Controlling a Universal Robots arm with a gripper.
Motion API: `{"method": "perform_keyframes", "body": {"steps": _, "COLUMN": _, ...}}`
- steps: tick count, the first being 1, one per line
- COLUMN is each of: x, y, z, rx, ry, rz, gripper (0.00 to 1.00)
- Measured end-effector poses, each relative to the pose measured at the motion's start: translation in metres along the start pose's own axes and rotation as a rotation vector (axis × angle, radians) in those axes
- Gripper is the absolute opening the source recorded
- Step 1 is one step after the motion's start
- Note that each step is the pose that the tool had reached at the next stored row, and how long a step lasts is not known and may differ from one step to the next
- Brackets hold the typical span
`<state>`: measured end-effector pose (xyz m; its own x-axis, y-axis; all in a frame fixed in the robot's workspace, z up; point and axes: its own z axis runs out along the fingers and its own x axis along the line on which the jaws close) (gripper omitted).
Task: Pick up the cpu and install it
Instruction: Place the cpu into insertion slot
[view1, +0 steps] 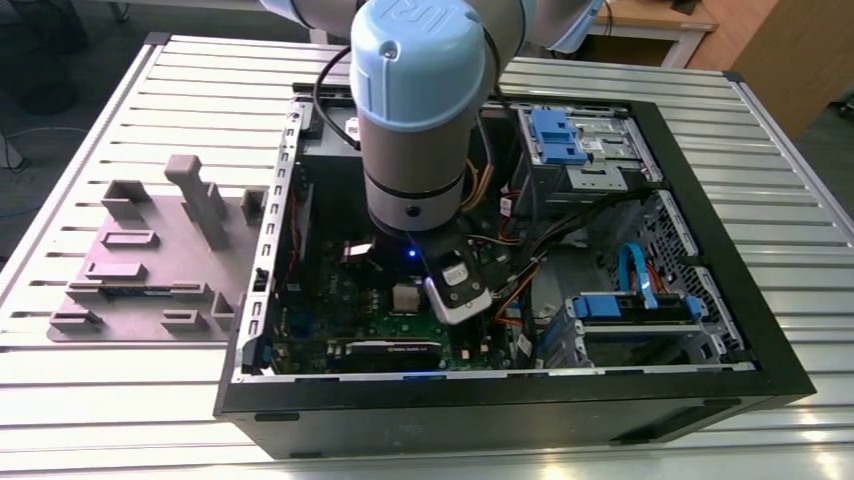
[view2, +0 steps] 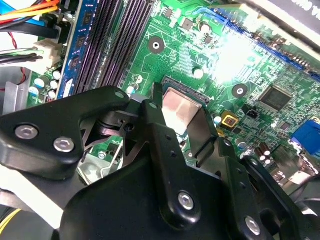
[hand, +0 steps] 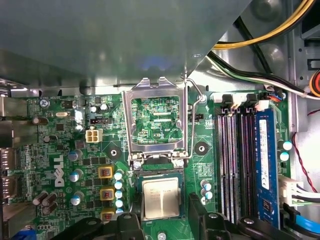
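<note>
Motherboard (hand: 65, 150) carries cpu (hand: 161, 198), flanked by parted tool (hand: 163, 215).

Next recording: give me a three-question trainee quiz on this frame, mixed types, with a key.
1. In the exterior view, on which side of the black computer case does the grey parts fixture lie?
2. True or false: the hinged metal retention frame is closed over the small square silvery cpu.
3. The cpu lies: A) at the dark socket on the green motherboard, by the black gripper; B) on the fixture; C) on the case's rim.
Key: 1 the exterior view's left; 2 false, it stands open; 3 A.
</note>
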<state>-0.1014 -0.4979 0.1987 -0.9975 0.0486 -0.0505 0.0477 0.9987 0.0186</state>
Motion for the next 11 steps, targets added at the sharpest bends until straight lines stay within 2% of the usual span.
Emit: {"method": "perform_keyframes", "body": {"steps": 11, "x": 0.0, "y": 0.0001, "z": -0.0025, "rx": -0.0003, "ry": -0.0002, "rz": 0.0, "gripper": 0.47}}
